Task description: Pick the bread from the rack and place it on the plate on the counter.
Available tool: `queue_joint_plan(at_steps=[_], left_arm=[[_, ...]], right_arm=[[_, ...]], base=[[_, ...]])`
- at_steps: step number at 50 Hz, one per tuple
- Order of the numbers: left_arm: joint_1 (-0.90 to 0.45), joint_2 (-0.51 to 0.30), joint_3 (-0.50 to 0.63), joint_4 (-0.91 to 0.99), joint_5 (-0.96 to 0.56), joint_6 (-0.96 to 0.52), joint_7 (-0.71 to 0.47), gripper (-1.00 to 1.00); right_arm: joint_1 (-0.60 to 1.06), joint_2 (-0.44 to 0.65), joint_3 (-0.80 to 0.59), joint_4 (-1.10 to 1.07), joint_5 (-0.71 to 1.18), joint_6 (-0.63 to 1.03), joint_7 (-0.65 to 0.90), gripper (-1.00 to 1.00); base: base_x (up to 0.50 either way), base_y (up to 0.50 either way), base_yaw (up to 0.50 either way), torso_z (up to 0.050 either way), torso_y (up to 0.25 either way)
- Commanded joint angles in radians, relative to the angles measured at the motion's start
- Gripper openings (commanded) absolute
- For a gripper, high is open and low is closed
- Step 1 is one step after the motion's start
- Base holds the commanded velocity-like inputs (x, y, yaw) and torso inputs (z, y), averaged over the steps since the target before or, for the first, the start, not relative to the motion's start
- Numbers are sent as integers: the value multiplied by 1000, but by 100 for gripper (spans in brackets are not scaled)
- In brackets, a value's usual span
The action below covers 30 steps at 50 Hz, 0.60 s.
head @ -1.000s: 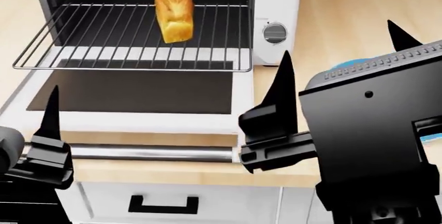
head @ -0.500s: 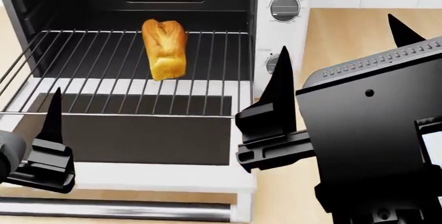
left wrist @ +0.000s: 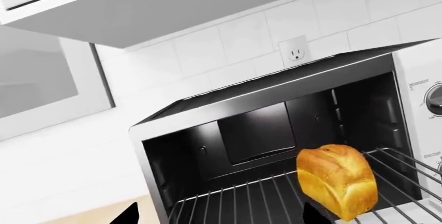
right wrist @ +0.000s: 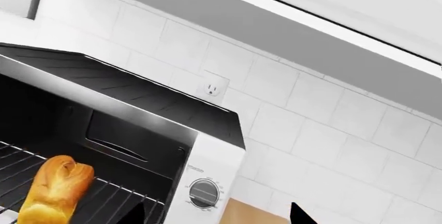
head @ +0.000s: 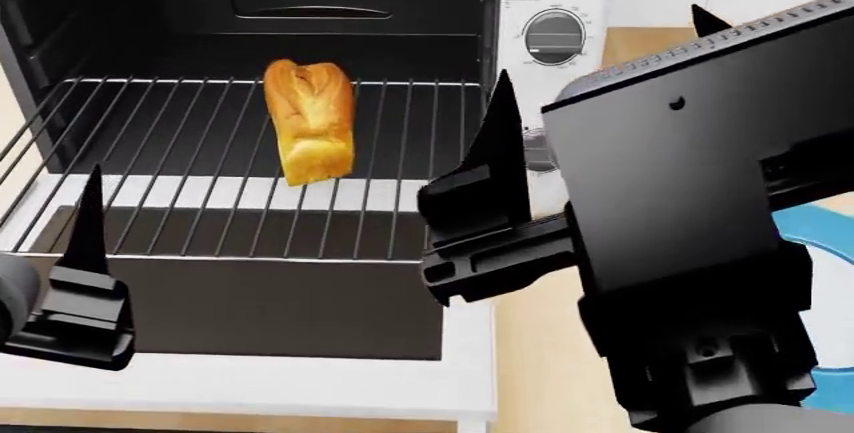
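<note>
The bread (head: 310, 121) stands upright on the rack (head: 200, 183), which is pulled out of the open toaster oven. It also shows in the left wrist view (left wrist: 338, 182) and the right wrist view (right wrist: 52, 193). My right gripper (head: 601, 48) is open and empty, raised in front of the oven's right side, to the right of the bread. My left gripper (left wrist: 221, 219) is open and empty, low at the left in front of the rack; only one of its fingers (head: 90, 223) shows in the head view. A blue edge of the plate (head: 814, 228) shows behind my right arm.
The white oven's control panel with dials (head: 551, 33) is right of the cavity. The open oven door (head: 267, 303) with dark glass lies flat below the rack. The beige counter (head: 534, 363) runs to the right. A tiled wall with an outlet (right wrist: 212, 87) and upper cabinets are behind.
The head view has moved in and up, so the oven cavity fills more of the picture. My right gripper has risen toward the oven's right side. The bread has not moved.
</note>
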Motion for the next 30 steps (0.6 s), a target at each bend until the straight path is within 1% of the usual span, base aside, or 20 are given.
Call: queue_joint_plan(at_steps=[1, 2, 6, 9, 15, 28, 30], left_arm=[[-74, 21, 127, 1, 341, -129, 218, 100], [-85, 21, 173, 1, 430, -159, 270, 100], [-87, 21, 188, 1, 480, -164, 303, 100], [-81, 21, 187, 1, 494, -163, 312, 100], [-79, 21, 183, 1, 529, -164, 344, 100], [-80, 21, 171, 1, 551, -164, 362, 100], [-76, 20, 182, 1, 565, -158, 358, 100]], right_arm=[[55, -84, -19, 58, -38, -23, -81, 100], [56, -93, -20, 62, -38, -30, -93, 100], [36, -104, -22, 72, -64, -48, -126, 100], [19, -116, -32, 75, -90, -60, -166, 100], [22, -141, -63, 86, -97, -62, -178, 100], [19, -189, -125, 130, -161, -84, -244, 100], [11, -197, -137, 131, -176, -89, -256, 100]], base=[[0, 0, 0, 0, 0], [0, 0, 0, 0, 0], [0, 0, 0, 0, 0], [0, 0, 0, 0, 0], [0, 0, 0, 0, 0], [0, 0, 0, 0, 0], [0, 0, 0, 0, 0]])
